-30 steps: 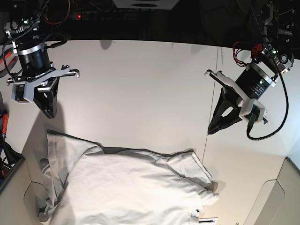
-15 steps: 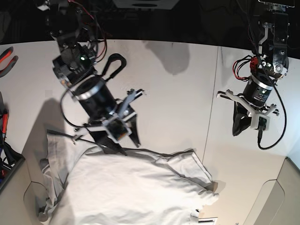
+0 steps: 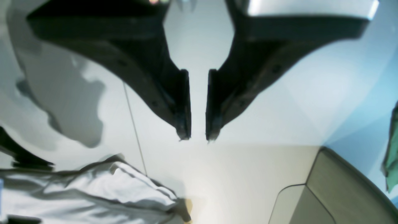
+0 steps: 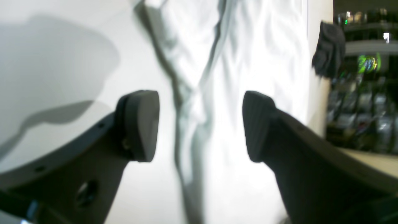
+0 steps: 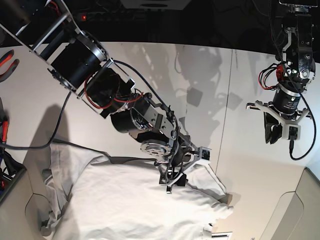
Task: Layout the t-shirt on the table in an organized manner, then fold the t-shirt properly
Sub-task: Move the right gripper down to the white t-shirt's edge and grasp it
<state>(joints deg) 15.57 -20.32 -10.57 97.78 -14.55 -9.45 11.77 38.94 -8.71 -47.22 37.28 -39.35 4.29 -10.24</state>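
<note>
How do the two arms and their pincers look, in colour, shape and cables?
Both arms are black and silver cylinders with exposed red and black cables. The right pincer has two dark fingers with rounded, ribbed pads on a silver bracket. The left pincer has black, tapering fingers and a looping black cable.

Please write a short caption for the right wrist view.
Open right gripper poised over the wrinkled white t-shirt.

No text, label, brand, number or sign can be read anywhere.
</note>
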